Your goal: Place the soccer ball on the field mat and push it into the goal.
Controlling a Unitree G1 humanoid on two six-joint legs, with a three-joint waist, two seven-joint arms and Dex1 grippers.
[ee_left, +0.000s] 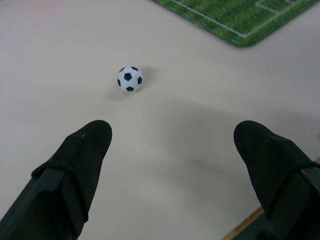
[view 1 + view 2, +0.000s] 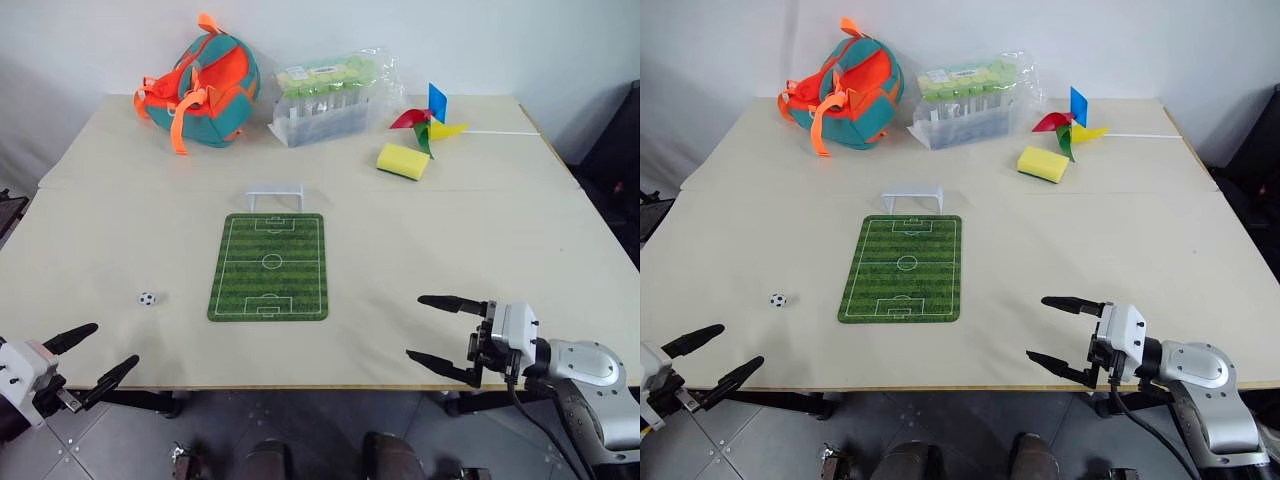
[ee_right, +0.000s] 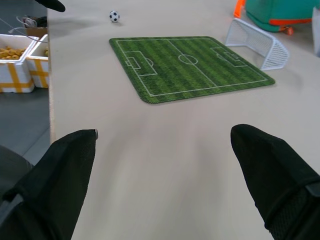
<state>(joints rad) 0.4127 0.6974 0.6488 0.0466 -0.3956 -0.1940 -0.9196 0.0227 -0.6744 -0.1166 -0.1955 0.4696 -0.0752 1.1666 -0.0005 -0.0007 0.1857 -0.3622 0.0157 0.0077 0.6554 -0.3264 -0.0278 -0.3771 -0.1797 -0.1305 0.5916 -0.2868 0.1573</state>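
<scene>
The tiny black-and-white soccer ball point(image 2: 147, 298) lies on the bare table left of the green field mat point(image 2: 270, 266). The white goal point(image 2: 274, 195) stands just beyond the mat's far end. My left gripper point(image 2: 105, 358) hovers open at the table's front left edge, a short way in front of the ball point(image 1: 130, 79), with nothing between its fingers. My right gripper point(image 2: 428, 328) is open and empty over the front right of the table, pointing left toward the mat point(image 3: 190, 64).
At the back of the table point(image 2: 480, 230) sit an orange-and-teal backpack point(image 2: 200, 85), a clear bag of tubes point(image 2: 325, 95), a coloured pinwheel point(image 2: 428, 120) and a yellow sponge point(image 2: 402, 161). White bins point(image 3: 20, 67) stand on the floor past the left edge.
</scene>
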